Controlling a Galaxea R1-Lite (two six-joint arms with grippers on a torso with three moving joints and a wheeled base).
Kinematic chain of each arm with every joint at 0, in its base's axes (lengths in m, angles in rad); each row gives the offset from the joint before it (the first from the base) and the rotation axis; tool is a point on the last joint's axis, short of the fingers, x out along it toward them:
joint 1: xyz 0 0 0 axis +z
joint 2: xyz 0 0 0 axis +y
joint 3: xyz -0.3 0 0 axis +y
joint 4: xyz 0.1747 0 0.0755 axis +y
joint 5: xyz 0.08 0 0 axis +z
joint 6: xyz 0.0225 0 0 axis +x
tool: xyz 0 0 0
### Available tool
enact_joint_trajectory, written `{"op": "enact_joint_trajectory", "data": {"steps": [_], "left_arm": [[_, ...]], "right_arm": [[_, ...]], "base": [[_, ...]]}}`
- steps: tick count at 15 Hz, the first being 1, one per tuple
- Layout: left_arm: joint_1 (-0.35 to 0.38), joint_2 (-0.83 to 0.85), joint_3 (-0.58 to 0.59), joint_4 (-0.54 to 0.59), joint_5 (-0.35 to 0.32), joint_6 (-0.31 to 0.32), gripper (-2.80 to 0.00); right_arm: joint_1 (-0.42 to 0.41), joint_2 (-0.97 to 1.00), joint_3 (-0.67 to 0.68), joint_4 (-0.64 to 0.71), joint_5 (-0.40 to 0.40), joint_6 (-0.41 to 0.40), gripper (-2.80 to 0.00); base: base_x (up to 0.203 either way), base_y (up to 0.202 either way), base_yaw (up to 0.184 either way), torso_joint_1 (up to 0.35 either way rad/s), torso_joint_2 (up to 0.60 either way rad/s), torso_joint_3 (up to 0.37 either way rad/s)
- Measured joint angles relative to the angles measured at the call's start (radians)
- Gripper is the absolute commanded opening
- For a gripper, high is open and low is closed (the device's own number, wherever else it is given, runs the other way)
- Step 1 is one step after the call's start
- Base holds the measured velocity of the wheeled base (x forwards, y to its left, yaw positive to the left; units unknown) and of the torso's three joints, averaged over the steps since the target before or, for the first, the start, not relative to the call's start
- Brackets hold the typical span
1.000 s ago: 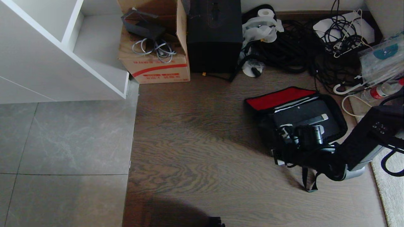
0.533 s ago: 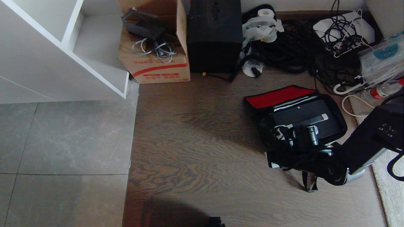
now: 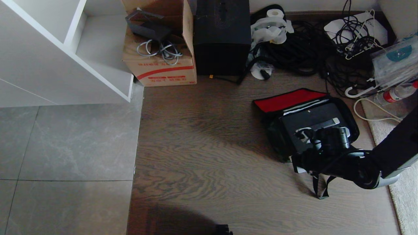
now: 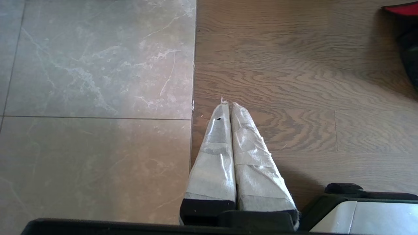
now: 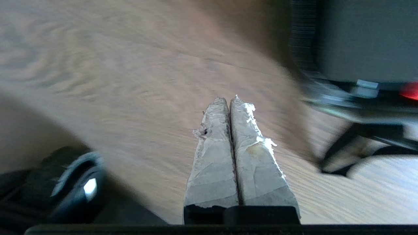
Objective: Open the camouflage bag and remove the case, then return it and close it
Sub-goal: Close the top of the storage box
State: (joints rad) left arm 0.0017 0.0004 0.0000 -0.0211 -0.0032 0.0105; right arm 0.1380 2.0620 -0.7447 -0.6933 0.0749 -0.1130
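The camouflage bag (image 3: 277, 140) lies open on the wooden floor at the right, its red-lined lid (image 3: 287, 99) folded back toward the wall. Inside it the flat black case (image 3: 310, 118) lies with a silver handle end (image 3: 323, 124) showing. My right gripper (image 3: 295, 167) is shut and empty, low over the floor at the bag's near edge beside a hanging black strap (image 3: 321, 189). In the right wrist view its taped fingers (image 5: 214, 143) are pressed together, with the bag (image 5: 303, 49) blurred off to one side. My left gripper (image 4: 228, 102) is parked, shut and empty, over the floor.
A red-striped cardboard box (image 3: 163, 70) and a tall black box (image 3: 222, 39) stand at the back wall. Tangled cables (image 3: 326, 49), a bottle (image 3: 396, 93) and a pale rug (image 3: 403, 195) crowd the right. A white shelf unit (image 3: 65, 52) fills the left.
My right arm has swung to the right along the bag's near edge, after a small move left. The gripper stayed shut. Bag, lid and case have not moved.
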Motion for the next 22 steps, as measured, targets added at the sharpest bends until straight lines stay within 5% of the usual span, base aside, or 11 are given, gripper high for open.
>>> {"op": "enact_joint_trajectory", "data": {"steps": [14, 22], "left_arm": [[0.000, 0.000, 0.000, 0.000, 0.000, 0.000, -2.80], [0.000, 0.000, 0.000, 0.000, 0.000, 0.000, -2.80]], "right_arm": [[-0.297, -0.044, -0.005, 0.019, 0.024, -0.159, -2.80], [-0.404, 0.030, -0.063, -0.003, 0.197, -0.364, -2.80]], "base": [[0.000, 0.000, 0.000, 0.000, 0.00, 0.000], [0.000, 0.000, 0.000, 0.000, 0.00, 0.000]]}}
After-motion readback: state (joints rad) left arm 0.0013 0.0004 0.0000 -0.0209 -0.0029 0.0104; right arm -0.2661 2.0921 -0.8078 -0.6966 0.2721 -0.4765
